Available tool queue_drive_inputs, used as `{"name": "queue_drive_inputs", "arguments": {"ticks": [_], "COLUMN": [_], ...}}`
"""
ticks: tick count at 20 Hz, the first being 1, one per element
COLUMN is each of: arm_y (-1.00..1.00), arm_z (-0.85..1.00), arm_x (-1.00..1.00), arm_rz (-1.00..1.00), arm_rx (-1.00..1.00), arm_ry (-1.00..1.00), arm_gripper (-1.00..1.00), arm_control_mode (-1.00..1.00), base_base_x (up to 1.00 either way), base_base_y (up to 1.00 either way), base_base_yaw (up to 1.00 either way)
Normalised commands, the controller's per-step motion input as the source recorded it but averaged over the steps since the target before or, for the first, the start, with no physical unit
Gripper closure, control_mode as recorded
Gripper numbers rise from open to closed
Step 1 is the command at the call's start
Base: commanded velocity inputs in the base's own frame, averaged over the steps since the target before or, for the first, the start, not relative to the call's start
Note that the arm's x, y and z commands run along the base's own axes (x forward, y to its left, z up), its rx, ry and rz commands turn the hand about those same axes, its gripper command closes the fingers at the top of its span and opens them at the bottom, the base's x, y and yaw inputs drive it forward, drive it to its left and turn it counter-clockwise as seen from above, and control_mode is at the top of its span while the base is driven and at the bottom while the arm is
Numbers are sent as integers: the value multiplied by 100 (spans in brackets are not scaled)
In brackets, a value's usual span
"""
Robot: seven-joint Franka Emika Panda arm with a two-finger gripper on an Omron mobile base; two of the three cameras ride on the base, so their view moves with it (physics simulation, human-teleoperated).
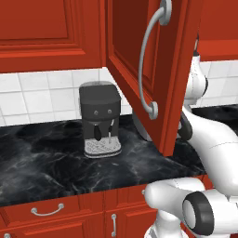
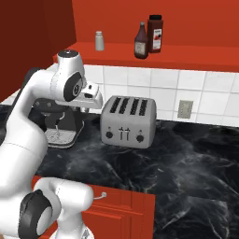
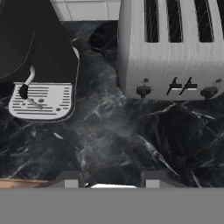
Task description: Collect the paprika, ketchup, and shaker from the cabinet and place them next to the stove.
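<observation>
A silver toaster (image 2: 128, 121) stands beside a dark coffee machine (image 1: 99, 118) on the black marble counter (image 2: 186, 163).

The white arm (image 2: 28, 140) rises folded, its wrist bent forward with the hand tipped downward. The gripper (image 3: 109, 178) holds nothing, jaws parted with a gap between the fingertips (image 3: 70, 179).

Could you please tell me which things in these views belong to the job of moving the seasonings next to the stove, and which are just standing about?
Belonging to the job:
- shaker, on the cabinet shelf
- ketchup, same shelf
- paprika, beside the ketchup
- cabinet, door open

Just standing about:
- toaster
- coffee machine
- wall socket
</observation>
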Motion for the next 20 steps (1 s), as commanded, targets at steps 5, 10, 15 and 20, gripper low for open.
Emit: {"name": "queue_drive_inputs", "arguments": {"ticks": [5,10,15,20], "arm_y": [-7,-19,-46,-50], "arm_z": [0,0,24,62], "arm_x": [-13,-58,-41,-10], "arm_rz": [0,-11,-17,-14], "arm_rx": [0,0,0,0], "arm_ry": [-6,-25,-38,-38], "arm_gripper": [-100,-100,-100,-100], "arm_control_mode": [-100,-100,-100,-100], "base_base_x": [0,0,0,0], "base_base_y": [0,0,0,0], "base_base_yaw": [0,0,0,0]}}
